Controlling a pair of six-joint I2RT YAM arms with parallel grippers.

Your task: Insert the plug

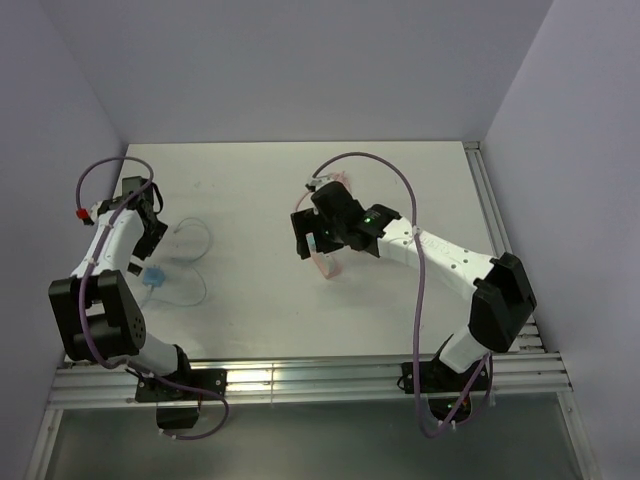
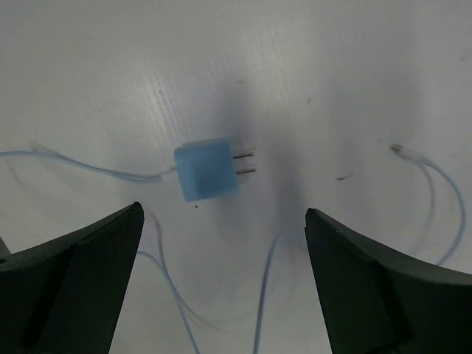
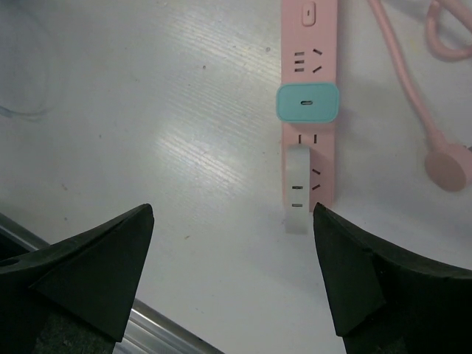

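Note:
The plug (image 2: 206, 170) is a small light-blue block lying flat on the white table, its two metal prongs pointing right in the left wrist view. A thin pale wire (image 2: 88, 167) trails from its other end and loops around it. My left gripper (image 2: 223, 210) hovers just short of the plug, open, with nothing between its fingers. From above, the plug (image 1: 153, 275) lies at the left, just nearer than the left gripper (image 1: 152, 243). My right gripper (image 3: 233, 210) is open and empty above the table beside the pink power strip (image 3: 327, 88).
A teal charger block (image 3: 307, 102) sits plugged into the strip, with free sockets on both sides of it. A white strip (image 3: 297, 193) covers part of the power strip's near end. The pink cord (image 3: 410, 87) and its round plug (image 3: 448, 167) lie to the right. A metal rail (image 3: 151, 324) borders the table.

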